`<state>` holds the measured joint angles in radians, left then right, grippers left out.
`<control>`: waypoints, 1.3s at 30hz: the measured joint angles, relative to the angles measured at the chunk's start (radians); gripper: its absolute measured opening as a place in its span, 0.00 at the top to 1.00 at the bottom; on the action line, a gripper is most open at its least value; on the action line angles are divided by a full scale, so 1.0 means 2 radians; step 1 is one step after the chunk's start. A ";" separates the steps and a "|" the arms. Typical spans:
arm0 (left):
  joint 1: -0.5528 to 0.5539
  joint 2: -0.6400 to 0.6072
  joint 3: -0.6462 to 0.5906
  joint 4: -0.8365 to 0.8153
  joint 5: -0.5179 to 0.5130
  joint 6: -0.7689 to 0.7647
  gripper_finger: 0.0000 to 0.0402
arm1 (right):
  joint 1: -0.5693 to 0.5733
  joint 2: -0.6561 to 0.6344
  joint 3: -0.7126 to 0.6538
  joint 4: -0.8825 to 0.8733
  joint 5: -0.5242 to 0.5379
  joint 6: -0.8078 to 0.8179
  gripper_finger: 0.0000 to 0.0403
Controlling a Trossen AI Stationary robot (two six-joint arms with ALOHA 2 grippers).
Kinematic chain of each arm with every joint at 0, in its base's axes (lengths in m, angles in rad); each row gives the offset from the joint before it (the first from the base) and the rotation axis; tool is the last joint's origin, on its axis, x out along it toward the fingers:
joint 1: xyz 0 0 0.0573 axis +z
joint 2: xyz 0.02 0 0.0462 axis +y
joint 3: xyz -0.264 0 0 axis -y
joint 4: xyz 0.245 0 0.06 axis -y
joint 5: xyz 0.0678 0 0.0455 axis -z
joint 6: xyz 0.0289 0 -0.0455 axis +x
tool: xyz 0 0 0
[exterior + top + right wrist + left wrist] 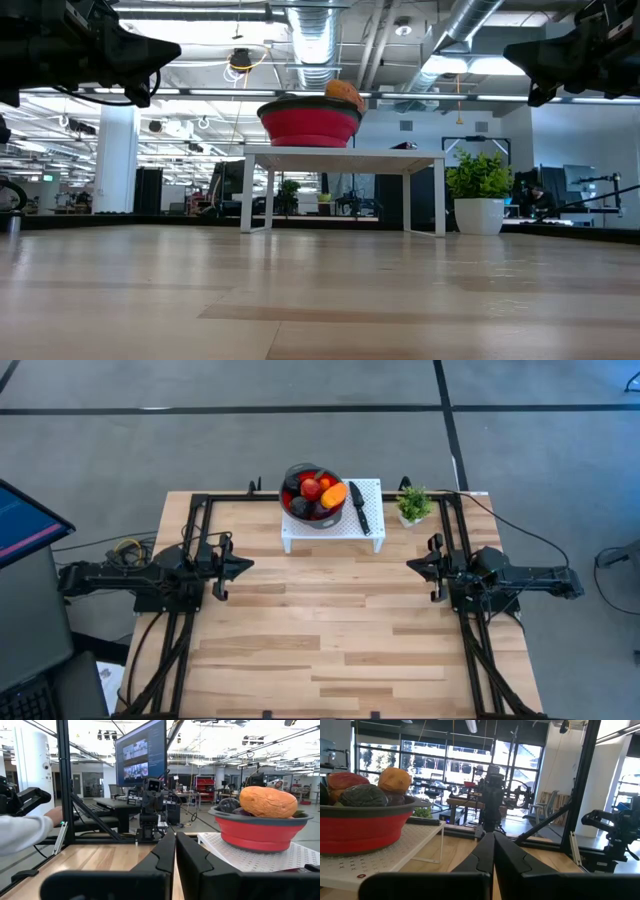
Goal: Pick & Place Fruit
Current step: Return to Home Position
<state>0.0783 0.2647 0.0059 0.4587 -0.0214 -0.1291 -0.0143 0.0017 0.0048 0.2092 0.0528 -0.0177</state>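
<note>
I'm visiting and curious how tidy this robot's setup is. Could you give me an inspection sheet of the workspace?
Surface: wooden table, with a white shelf at its far edge.
Job's things: fruit piled in a red bowl on the shelf.
Clutter: knife lying on the shelf beside the bowl; potted plant on the table next to the shelf.
Grippers: left gripper and right gripper both shut, holding nothing, raised above the table at opposite sides.
Cables: yellow wires bundled just off the table's left edge.
Surroundings: monitor at the left; a person's sleeve beyond the table; open workshop behind.
</note>
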 joint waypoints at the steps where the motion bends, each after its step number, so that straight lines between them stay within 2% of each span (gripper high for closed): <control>1: 0.000 0.000 0.000 0.000 0.000 0.000 1.00 | 0.000 0.000 0.000 0.000 0.000 0.000 0.98; 39: 0.000 0.000 0.000 0.007 0.000 0.000 1.00 | 0.000 0.000 0.000 0.000 0.000 0.000 0.98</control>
<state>0.0781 0.2648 0.0059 0.4732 -0.0213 -0.1291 -0.0143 0.0021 0.0048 0.2096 0.0528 -0.0177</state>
